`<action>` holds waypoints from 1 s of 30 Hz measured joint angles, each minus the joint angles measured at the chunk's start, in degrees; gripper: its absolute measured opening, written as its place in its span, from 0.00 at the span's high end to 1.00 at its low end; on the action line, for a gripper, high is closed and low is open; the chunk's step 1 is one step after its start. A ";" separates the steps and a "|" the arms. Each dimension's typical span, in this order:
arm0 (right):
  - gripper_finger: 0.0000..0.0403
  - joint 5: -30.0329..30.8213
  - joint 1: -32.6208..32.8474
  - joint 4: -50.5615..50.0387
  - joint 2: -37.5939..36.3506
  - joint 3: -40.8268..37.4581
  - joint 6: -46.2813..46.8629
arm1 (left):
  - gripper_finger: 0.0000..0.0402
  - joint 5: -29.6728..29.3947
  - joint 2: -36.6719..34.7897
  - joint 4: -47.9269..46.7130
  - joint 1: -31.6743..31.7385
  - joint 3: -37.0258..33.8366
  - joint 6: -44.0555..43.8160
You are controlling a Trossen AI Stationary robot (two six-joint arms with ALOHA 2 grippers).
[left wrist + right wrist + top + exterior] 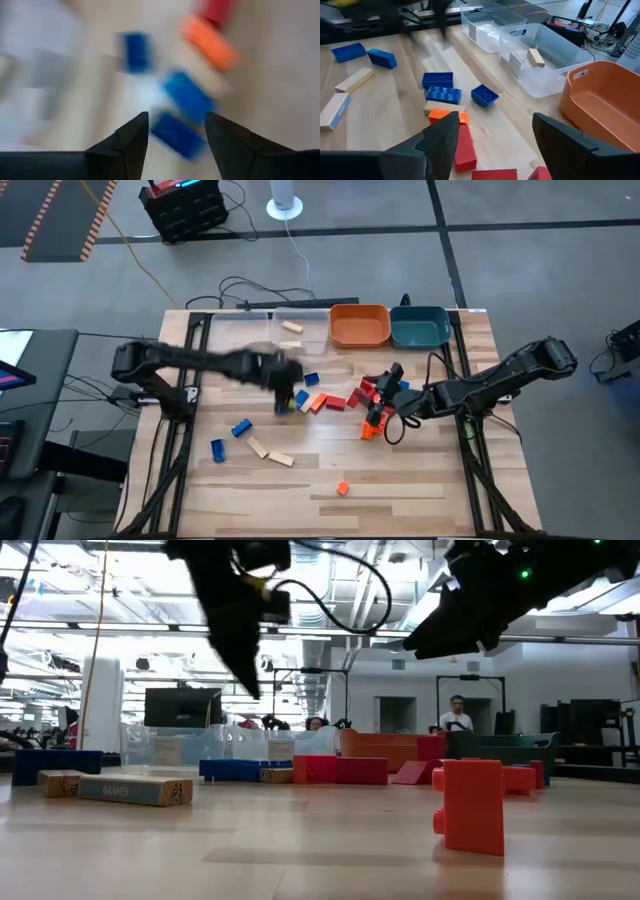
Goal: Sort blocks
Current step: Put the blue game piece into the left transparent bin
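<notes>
Nearest the front edge of the wooden counter (400, 490) a small orange block (342, 488) sits alone, well apart from everything else. A little farther in, toward the left side, two pale tan wooden blocks (270, 453) lie close together, with two blue blocks (229, 438) just beside them. At mid-counter the main cluster of blocks (330, 397) spreads out: blue ones on its left, then orange and tan, then red ones toward the right. The left hand (287, 398) hangs over the blue end of that cluster; its own camera shows the two dark fingers (131, 137) spread apart with nothing between them, and blurred blue blocks (186, 95) on the counter below. The right hand (381, 402) is at the red end of the cluster, fingers (440, 137) wide apart and empty, with red blocks (465, 150) and an orange one showing in the gap beneath. At the far edge stands a row of bins: two clear bins (268, 330), the one nearer the middle holding a single tan block (292, 327), then an orange bin (359, 326) and a teal bin (420, 326) at the right end. In the level view a person (457, 716) stands in the room beyond the counter.
</notes>
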 joint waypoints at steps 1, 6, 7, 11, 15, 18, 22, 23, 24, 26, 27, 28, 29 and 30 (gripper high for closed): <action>0.30 0.00 0.08 0.01 0.00 0.00 0.02 | 0.53 0.37 -0.27 0.58 -3.05 -1.35 -1.09; 0.30 -0.04 -0.21 0.01 0.00 0.00 -0.01 | 0.53 3.79 -0.30 1.93 -17.02 -4.77 -0.82; 0.30 -0.04 -0.50 0.02 0.00 0.00 -0.04 | 0.53 3.37 0.13 3.32 -19.14 -5.18 -1.65; 0.30 -0.12 -1.61 0.07 0.00 0.00 -0.07 | 0.53 2.66 3.02 7.87 -24.46 -6.10 -5.41; 0.30 -0.11 -2.06 0.14 0.00 0.00 -0.10 | 0.53 0.71 6.13 9.97 -25.95 -6.12 -6.68; 0.30 -0.11 -2.00 0.02 0.00 0.00 -0.10 | 0.53 0.36 7.89 12.70 -26.76 -6.12 -6.09; 0.30 -0.11 -1.57 -0.01 0.00 0.00 -0.28 | 0.53 1.23 10.23 13.87 -27.78 -6.12 -4.93; 0.30 -0.11 -1.49 -0.01 0.00 0.00 -0.35 | 0.53 1.23 10.52 14.02 -27.96 -6.12 -4.85; 0.30 -0.11 -1.49 -0.01 0.00 0.00 -0.52 | 0.53 1.23 10.55 14.06 -28.10 -6.12 -4.77; 0.30 -0.11 -1.48 -0.02 0.00 0.00 -0.54 | 0.53 1.17 10.49 14.08 -28.38 -6.12 -4.52; 0.30 -0.11 -1.49 -0.02 0.00 0.00 -0.54 | 0.53 0.89 10.49 14.07 -28.42 -6.12 -4.56; 0.30 -0.10 -1.49 -0.04 0.00 0.00 -0.56 | 0.53 0.64 10.49 13.98 -28.42 -6.12 -4.68; 0.30 -0.11 -1.49 -0.01 0.00 0.00 -0.56 | 0.53 0.48 10.49 13.90 -28.42 -6.12 -5.02; 0.30 -0.11 -1.49 -0.04 0.00 0.00 -0.56 | 0.53 0.36 10.49 13.89 -28.42 -6.12 -5.34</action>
